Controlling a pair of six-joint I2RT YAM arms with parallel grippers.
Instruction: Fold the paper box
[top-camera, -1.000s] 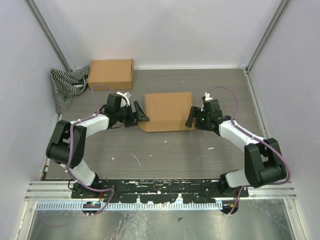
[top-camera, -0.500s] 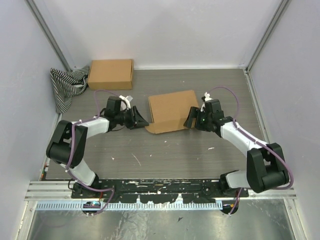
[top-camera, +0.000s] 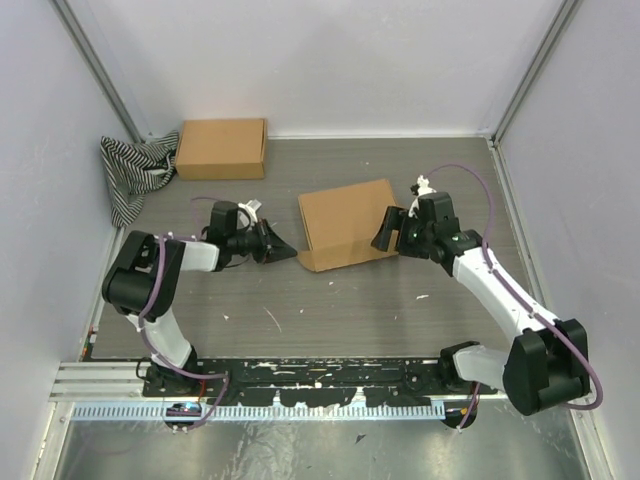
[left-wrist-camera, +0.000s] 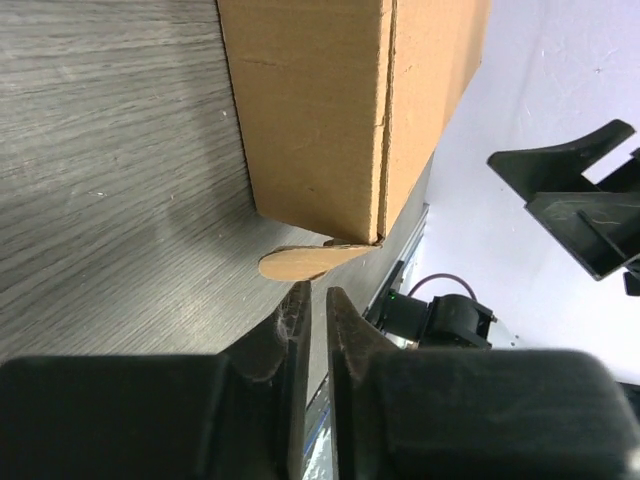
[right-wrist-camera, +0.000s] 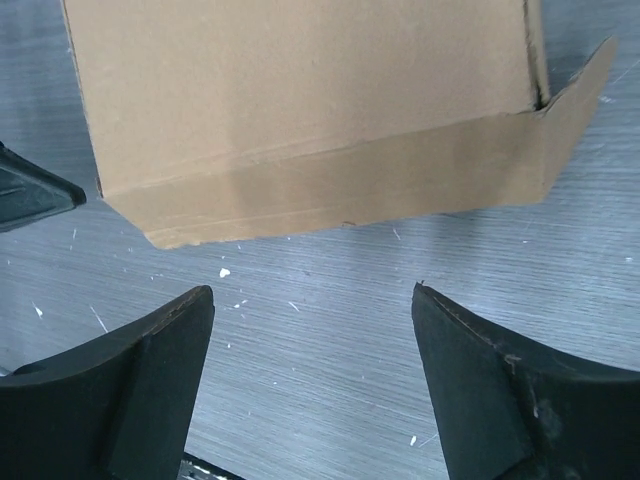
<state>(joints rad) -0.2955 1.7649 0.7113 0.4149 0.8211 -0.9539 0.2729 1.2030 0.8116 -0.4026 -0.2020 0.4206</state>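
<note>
The paper box (top-camera: 348, 222) is a shallow, closed brown cardboard mailer lying slightly skewed in the middle of the table. My left gripper (top-camera: 288, 250) lies low on the table just off the box's near-left corner. In the left wrist view its jaws (left-wrist-camera: 315, 296) stand almost together with nothing between them, just short of a rounded cardboard tab (left-wrist-camera: 300, 263) sticking out under the box corner (left-wrist-camera: 320, 110). My right gripper (top-camera: 388, 230) is at the box's right end. It is wide open (right-wrist-camera: 313, 300), with the box's side (right-wrist-camera: 330, 190) a little beyond the fingertips and nothing held.
A second, fully formed brown box (top-camera: 221, 148) sits at the back left beside a black-and-white striped cloth (top-camera: 132, 172). Grey walls close in the table on three sides. In the left wrist view the right gripper's fingers (left-wrist-camera: 585, 205) show beyond the box.
My left gripper has gone from wide open to nearly shut. The box has turned slightly and shifted right. The right gripper stays open, raised a little.
</note>
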